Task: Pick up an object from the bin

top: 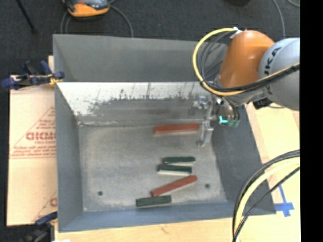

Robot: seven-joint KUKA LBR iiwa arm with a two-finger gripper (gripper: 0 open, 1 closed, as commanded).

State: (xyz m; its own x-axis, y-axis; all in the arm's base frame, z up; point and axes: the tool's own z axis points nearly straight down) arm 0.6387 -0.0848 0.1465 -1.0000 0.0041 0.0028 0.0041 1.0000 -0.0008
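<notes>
Bin (70, 150) sits on pale surface (202, 231); dark floor (151, 9) beyond, orange-black device (85, 0) with cable far up-left of end effector.

End effector (204, 136) low inside bin, near right wall. Released or clenched: cannot tell.

Red-brown bar (176, 129) lies flat just left of end effector, its right end close beside it; contact unclear.

Loose cluster below-left of end effector, well apart: dark green bar (177, 160), second dark green bar (174, 170), red bar (174, 185), third dark green bar (153, 201) farthest.
</notes>
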